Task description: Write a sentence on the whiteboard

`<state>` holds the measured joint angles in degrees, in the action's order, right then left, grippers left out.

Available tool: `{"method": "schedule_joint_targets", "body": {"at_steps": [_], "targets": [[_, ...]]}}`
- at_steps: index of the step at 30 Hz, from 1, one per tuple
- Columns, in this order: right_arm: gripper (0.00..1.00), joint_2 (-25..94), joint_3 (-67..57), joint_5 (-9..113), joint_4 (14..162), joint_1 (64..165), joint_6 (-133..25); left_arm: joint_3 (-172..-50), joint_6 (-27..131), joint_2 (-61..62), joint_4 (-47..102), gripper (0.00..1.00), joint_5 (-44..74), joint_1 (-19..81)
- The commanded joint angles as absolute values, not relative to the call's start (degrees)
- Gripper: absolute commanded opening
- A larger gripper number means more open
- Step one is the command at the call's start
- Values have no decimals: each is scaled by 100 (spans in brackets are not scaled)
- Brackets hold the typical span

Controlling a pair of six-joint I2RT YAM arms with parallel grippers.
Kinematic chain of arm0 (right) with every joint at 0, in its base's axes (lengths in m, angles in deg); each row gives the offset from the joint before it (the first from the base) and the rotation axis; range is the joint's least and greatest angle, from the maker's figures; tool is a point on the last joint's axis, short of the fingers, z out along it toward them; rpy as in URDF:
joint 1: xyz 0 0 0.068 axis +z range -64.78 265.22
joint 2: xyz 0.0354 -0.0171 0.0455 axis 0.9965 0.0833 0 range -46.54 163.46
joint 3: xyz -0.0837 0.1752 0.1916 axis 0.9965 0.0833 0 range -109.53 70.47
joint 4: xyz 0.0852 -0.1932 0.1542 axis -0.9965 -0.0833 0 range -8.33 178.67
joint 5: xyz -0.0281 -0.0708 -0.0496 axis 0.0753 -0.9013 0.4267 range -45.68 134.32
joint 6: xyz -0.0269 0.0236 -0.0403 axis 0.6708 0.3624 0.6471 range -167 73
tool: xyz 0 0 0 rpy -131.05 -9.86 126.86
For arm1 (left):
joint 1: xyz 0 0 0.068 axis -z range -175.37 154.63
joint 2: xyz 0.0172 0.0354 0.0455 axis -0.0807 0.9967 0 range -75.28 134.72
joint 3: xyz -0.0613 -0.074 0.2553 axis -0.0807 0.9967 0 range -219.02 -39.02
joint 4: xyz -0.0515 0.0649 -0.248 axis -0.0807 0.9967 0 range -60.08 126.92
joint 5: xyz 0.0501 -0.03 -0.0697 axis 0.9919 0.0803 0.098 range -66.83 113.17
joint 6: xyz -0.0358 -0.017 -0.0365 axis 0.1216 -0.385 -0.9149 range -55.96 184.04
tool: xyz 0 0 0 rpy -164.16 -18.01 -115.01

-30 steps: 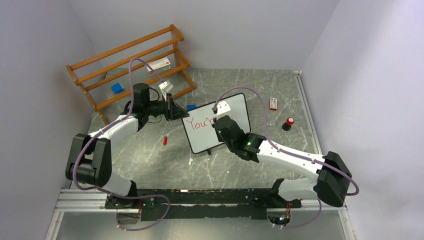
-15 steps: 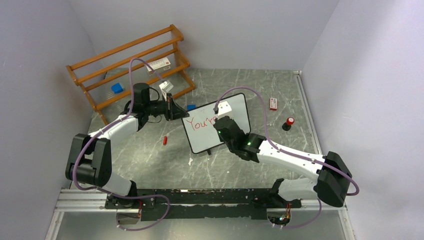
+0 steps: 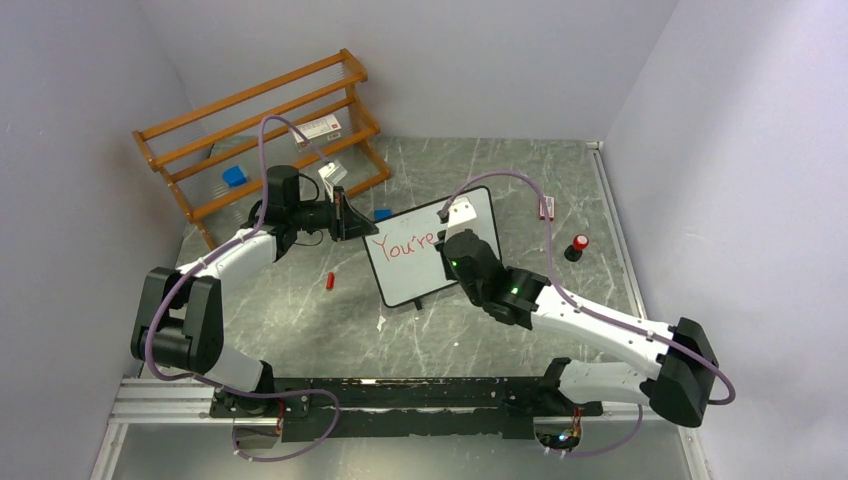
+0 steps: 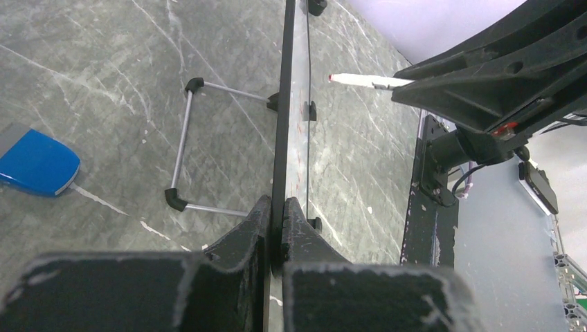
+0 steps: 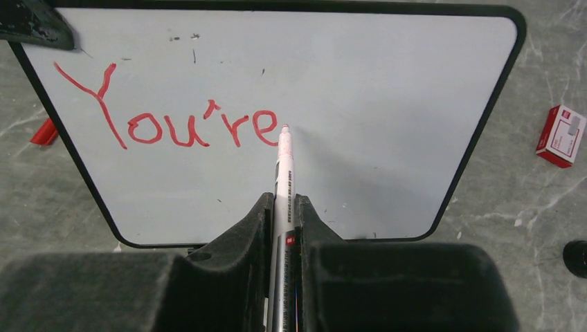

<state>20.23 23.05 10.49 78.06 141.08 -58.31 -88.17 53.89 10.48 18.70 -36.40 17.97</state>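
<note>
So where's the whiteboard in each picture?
Top view: the whiteboard is mid-table, between the two arms.
Left wrist: seen edge-on, a thin dark line running up the middle.
Right wrist: facing us, filling the upper picture.
Shared landmark: the left gripper pinching its edge, top-left corner in the right wrist view.

This is a robotics lab test cell. Plain pale walls (image 3: 400,60) box in a grey marble-patterned table (image 3: 300,330). A left arm (image 3: 235,255) and a right arm (image 3: 600,328), trailing purple cables (image 3: 283,128), are bolted along an aluminium rail (image 3: 150,402). Staged props, a wooden rack (image 3: 260,110) and a whiteboard (image 3: 405,275), stand about.
</note>
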Motion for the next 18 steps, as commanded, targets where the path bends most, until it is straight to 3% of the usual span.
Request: {"method": "schedule_joint_targets", "body": {"at_steps": [1,18], "targets": [[0,1764,2412,1045,7790,13978,-5740,-8745,5860,1304,2421,5,-3269,1931],[0,1507,2582,1450,7928,13460,-5555,-8768,5890,1307,2483,5,-3228,1931]]}}
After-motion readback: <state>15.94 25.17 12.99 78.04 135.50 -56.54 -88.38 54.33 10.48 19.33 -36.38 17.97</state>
